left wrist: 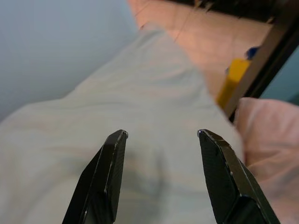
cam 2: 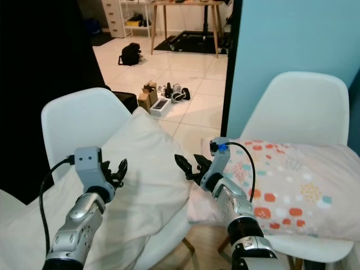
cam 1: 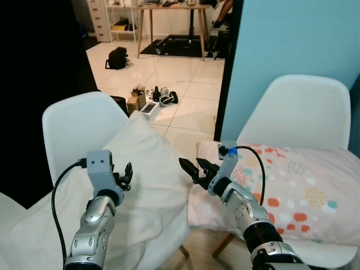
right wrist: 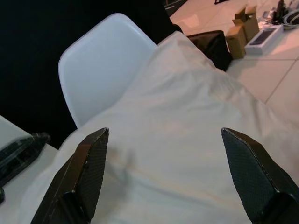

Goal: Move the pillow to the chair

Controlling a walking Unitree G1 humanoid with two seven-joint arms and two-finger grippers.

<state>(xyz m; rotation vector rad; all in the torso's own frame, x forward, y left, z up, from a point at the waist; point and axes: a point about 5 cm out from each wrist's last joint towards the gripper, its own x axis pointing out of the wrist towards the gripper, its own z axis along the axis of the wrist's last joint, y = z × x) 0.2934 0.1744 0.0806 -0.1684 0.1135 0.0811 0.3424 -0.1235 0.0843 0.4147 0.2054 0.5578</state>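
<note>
A plain white pillow (cam 1: 152, 185) lies slumped on the left white chair (cam 1: 79, 129), one corner pointing up. A pink pillow with coloured dots (cam 1: 292, 191) rests on the right white chair (cam 1: 298, 107). My left gripper (cam 1: 125, 174) hovers open over the white pillow's middle, nothing between its fingers (left wrist: 114, 177). My right gripper (cam 1: 194, 167) is open too, at the white pillow's right edge where it meets the dotted pillow. In the right wrist view the white pillow (right wrist: 187, 116) lies beneath the spread jaws, with the left chair's back (right wrist: 103, 60) beyond.
A teal wall (cam 1: 292, 39) rises behind the right chair. On the tiled floor beyond lie small boxes (cam 1: 140, 98) and a black bag (cam 1: 117, 58), with a wooden table (cam 1: 169, 11) farther back. A dark finger of my left gripper shows at the left edge of the right wrist view.
</note>
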